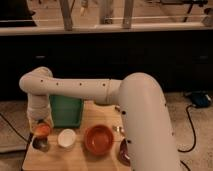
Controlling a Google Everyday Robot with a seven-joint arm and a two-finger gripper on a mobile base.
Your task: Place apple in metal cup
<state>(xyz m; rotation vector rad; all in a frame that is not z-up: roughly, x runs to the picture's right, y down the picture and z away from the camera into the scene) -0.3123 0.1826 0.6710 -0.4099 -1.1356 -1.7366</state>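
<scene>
The apple (42, 130) is a small orange-red fruit held at the end of my arm, at the left of the wooden table (75, 157). The metal cup (40, 143) is small, dark grey and shiny, and stands directly below the apple. My gripper (42, 126) sits at the apple, just above the cup. The apple looks very close to the cup's rim; I cannot tell if it touches.
A small white cup (66, 138) stands right of the metal cup. A wide orange-red bowl (98, 139) is at the middle. A green box (66, 111) stands behind them. A dark bowl (125, 151) is partly hidden by my arm at the right.
</scene>
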